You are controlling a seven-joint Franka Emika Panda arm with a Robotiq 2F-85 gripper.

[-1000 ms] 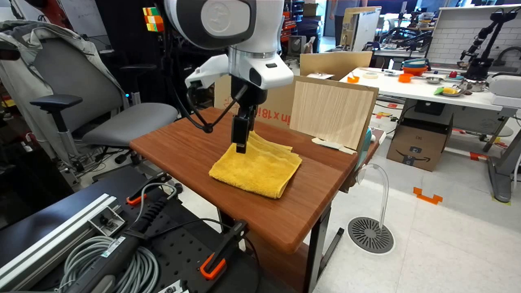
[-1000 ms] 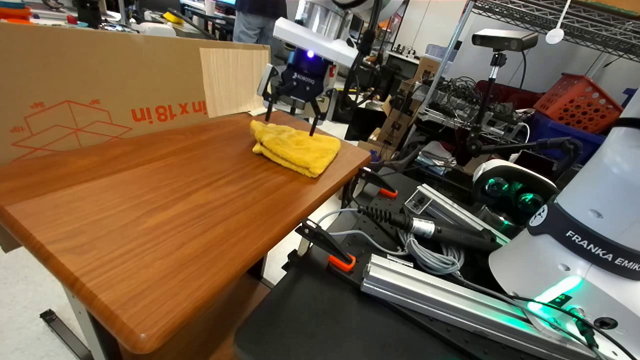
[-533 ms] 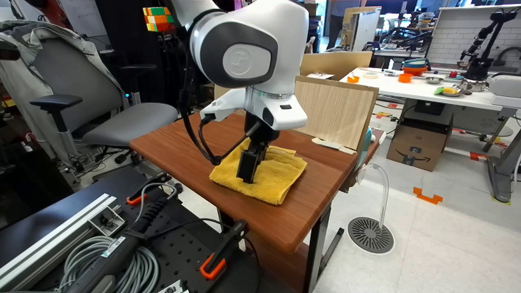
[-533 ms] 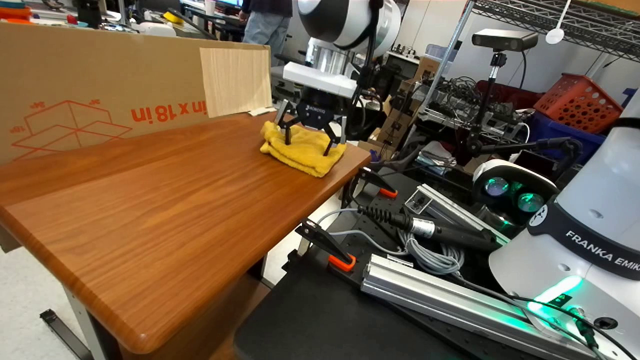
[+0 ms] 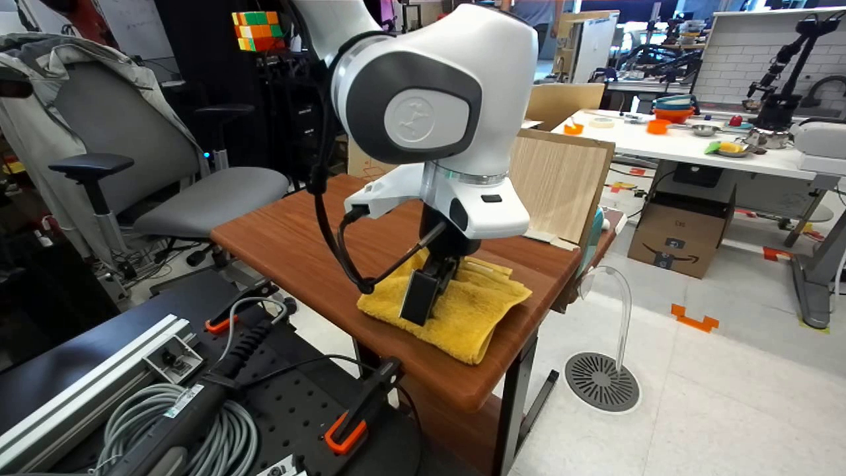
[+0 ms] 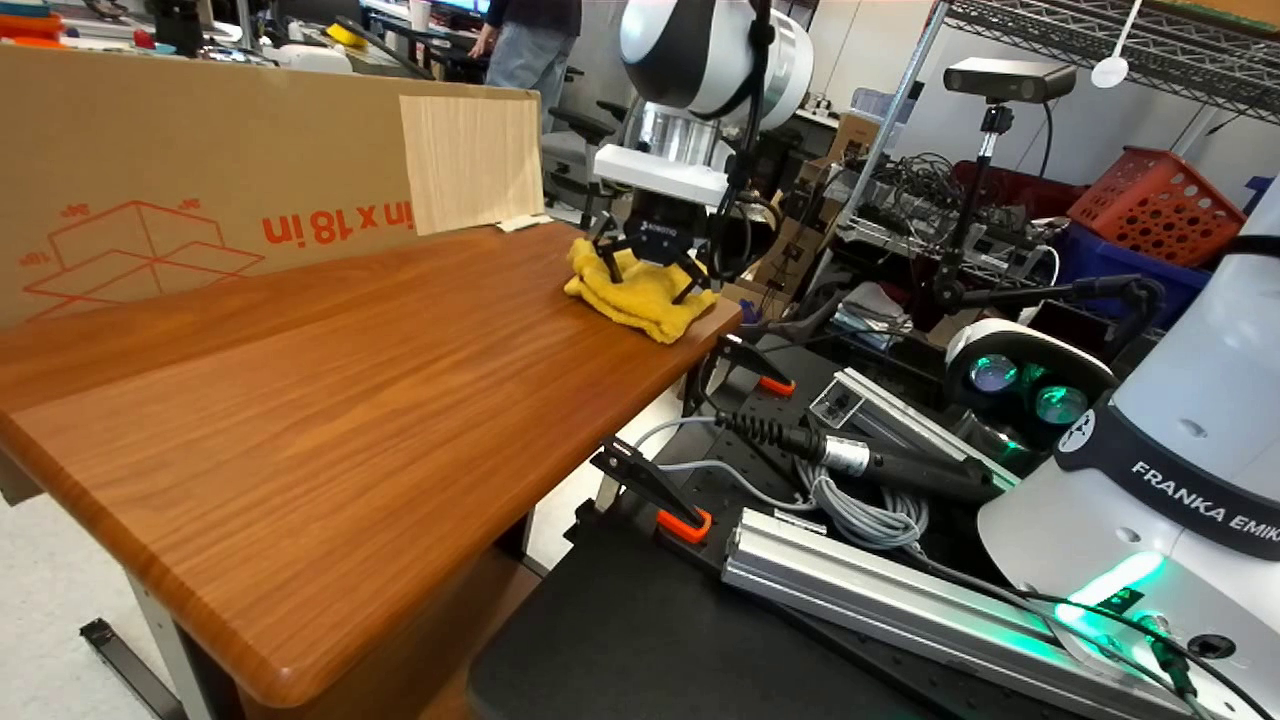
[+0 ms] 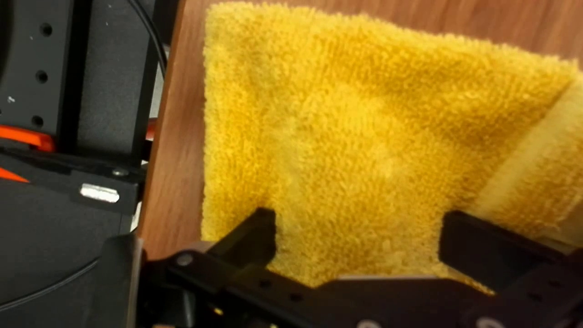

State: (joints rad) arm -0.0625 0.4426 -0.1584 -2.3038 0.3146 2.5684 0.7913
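Sliding across the wooden table (image 5: 284,231), the folded yellow cloth (image 5: 479,311) is nearer one corner than a moment ago, and the gripper (image 7: 357,228) rides along, spread wide, tips down on the pile! Cardboard (image 6: 230,150) lines the table's back; a grey chair (image 5: 152,145) stands past its opposite end, a clamp (image 5: 365,402) beside its near edge.

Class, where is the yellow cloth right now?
The yellow cloth lies folded on the brown table, under the open gripper; in an exterior view, it sits at the table's right end, near a black-and-orange clamp.
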